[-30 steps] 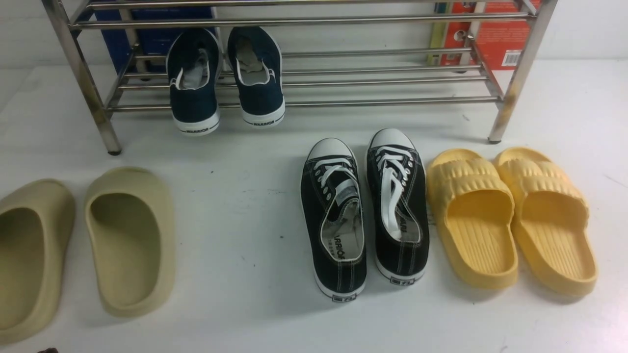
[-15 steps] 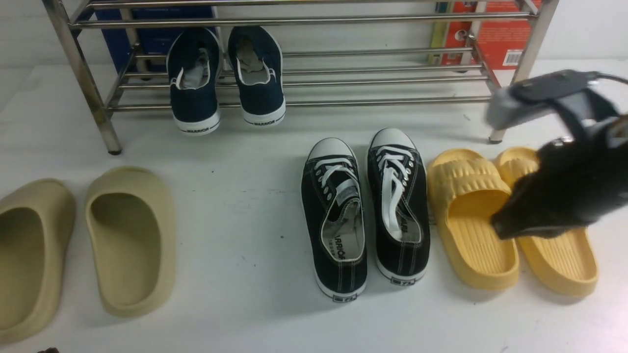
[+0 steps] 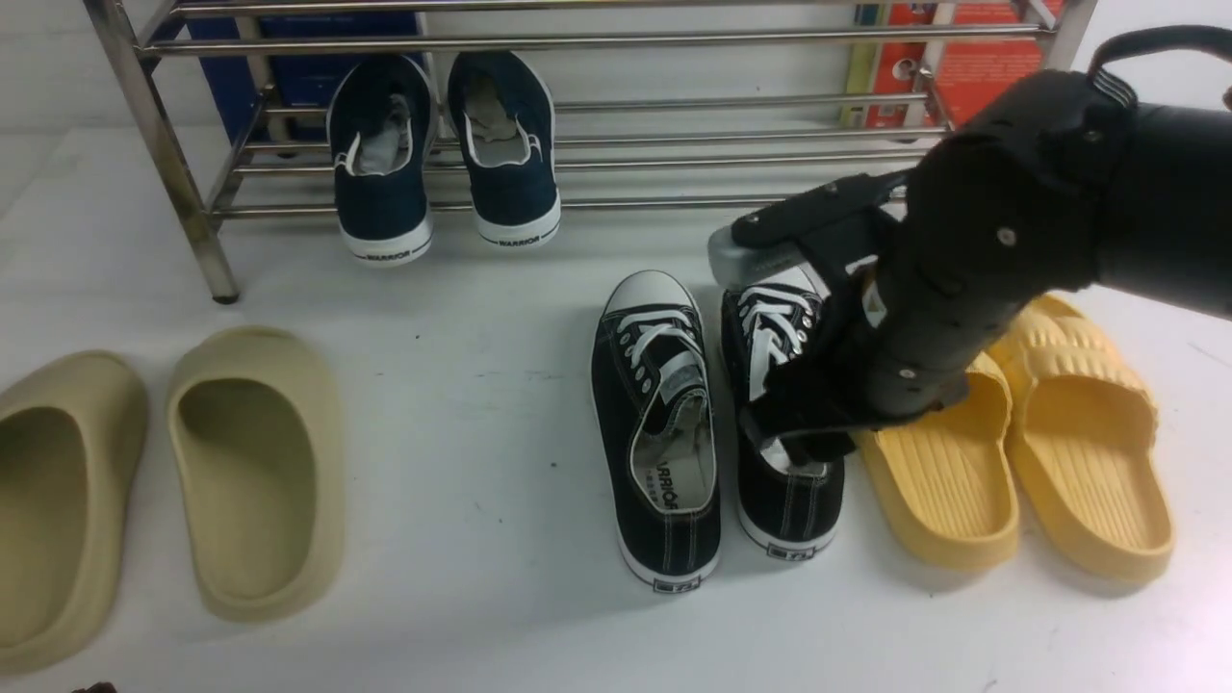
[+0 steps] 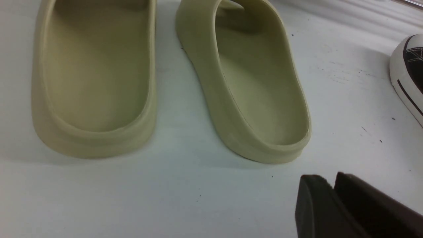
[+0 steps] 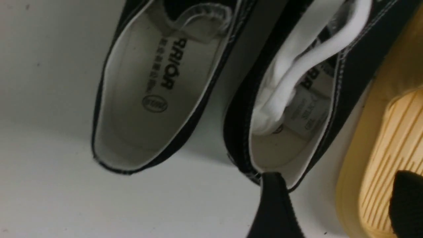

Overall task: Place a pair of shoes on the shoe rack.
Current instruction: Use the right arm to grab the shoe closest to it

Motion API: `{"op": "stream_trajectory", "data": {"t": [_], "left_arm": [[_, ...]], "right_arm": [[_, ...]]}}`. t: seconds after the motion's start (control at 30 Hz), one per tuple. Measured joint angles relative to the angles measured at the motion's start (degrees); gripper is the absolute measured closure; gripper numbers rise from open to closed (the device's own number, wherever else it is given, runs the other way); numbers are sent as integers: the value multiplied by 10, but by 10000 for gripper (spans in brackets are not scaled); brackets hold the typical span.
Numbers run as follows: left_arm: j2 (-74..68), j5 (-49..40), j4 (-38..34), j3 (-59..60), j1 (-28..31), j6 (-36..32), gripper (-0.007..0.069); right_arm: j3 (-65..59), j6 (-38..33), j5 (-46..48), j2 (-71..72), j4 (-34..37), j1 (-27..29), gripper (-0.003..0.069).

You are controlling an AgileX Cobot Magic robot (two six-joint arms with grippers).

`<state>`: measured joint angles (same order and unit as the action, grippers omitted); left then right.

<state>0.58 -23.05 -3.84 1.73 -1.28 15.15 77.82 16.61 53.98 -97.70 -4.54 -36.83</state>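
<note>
- We saw the pair of shoes [image 3: 664,433] on the white surface [image 3: 462,404], before the shoe rack [image 3: 674,202].
- The right gripper [image 5: 338,188] gaped empty over one heel (its other finger [image 5: 406,198] above a yellow slipper [image 3: 938,481]).
- The left gripper was nearly shut and empty.

Shiny steel rack [image 3: 674,43], canvas shoes [image 3: 674,539]

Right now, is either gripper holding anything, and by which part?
Nothing is held. The right gripper hangs open at the right black sneaker's heel; the left gripper grips nothing.
</note>
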Motion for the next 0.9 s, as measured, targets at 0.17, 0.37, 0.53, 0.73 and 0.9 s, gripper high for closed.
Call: {"op": "stream_trajectory", "data": {"t": [0.17, 0.37, 0.53, 0.73, 0.9], "left_arm": [[0, 0, 0, 0, 0, 0, 529], [0, 0, 0, 0, 0, 0, 525], [0, 0, 0, 0, 0, 0, 524], [0, 0, 0, 0, 0, 0, 521], [0, 0, 0, 0, 0, 0, 515]], "right_arm": [[2, -18, -9, -4, 55, 2, 220], [4, -47, -31, -24, 102, 2, 255], [8, -44, -47, -50, 77, 2, 272], [9, -36, -62, -70, 64, 2, 324], [10, -36, -66, -92, 58, 2, 384]]}}
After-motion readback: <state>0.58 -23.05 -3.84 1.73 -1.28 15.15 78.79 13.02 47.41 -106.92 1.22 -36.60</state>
